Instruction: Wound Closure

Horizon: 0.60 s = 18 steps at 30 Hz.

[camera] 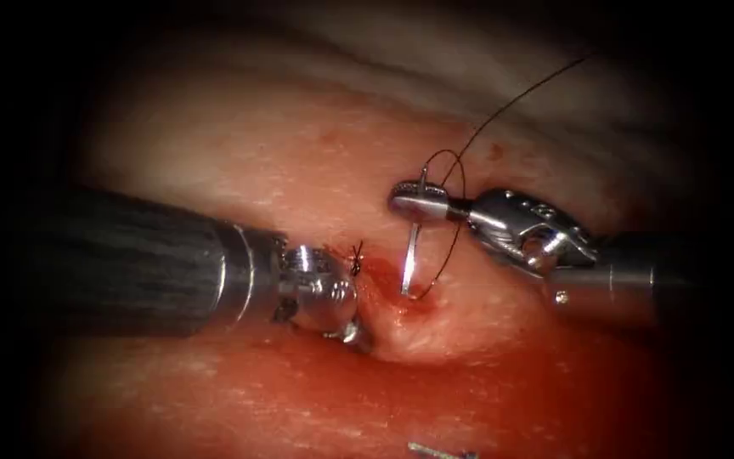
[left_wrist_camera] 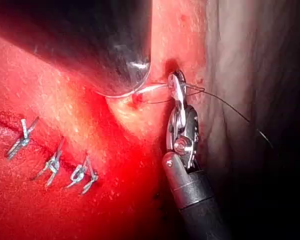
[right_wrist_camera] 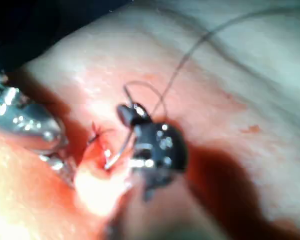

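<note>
My right tool (camera: 418, 204) has its jaws pinched on the needle (camera: 409, 255) near its tail end — point down in the tissue (camera: 282, 161) just right of the cut (camera: 375, 285). Left tool (camera: 346, 327) presses the tissue at the cut; I cannot tell its jaw state. Thread (camera: 511, 106) loops over the right jaws — risk: it snags there.

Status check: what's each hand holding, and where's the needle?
Right hand shut on needle near its tail. Needle tip in tissue, right of cut. Left hand pressing tissue, grip unclear.
</note>
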Each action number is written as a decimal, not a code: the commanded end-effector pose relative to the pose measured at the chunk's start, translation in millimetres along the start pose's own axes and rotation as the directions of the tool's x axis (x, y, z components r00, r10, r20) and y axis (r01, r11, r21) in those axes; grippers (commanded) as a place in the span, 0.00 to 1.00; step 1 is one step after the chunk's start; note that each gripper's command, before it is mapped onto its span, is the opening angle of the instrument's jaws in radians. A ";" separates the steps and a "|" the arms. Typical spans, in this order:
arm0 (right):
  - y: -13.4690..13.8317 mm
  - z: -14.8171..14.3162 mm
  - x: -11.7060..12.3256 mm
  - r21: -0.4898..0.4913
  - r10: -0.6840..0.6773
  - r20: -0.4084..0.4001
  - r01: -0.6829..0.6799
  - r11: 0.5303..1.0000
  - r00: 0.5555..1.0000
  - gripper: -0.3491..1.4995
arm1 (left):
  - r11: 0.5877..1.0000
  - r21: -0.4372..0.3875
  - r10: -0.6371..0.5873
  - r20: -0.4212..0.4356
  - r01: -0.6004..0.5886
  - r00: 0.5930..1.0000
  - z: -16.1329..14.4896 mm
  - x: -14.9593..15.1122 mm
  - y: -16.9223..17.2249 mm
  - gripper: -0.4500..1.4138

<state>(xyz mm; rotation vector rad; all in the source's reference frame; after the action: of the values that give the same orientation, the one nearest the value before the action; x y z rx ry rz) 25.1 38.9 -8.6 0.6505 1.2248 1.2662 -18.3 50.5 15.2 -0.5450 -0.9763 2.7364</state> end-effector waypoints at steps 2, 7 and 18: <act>0.1 0.7 -0.2 -0.022 -0.001 -0.022 0.001 1.000 1.000 0.00 | 1.000 -0.001 -0.002 0.000 0.002 1.000 0.9 0.2 0.2 0.05; -0.2 1.1 -0.4 -0.024 0.082 -0.026 -0.083 0.996 0.996 0.00 | 1.000 -0.001 -0.002 0.000 0.002 1.000 0.9 0.2 0.2 0.05; -1.3 1.6 -1.2 0.006 0.472 0.050 -0.472 0.881 0.880 0.00 | 1.000 -0.001 -0.002 0.000 0.002 1.000 1.0 0.2 0.0 0.05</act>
<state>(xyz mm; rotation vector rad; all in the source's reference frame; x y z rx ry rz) 26.4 37.6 -9.3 1.0480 1.0557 1.6423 -18.4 50.6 15.2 -0.5401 -0.9730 2.7325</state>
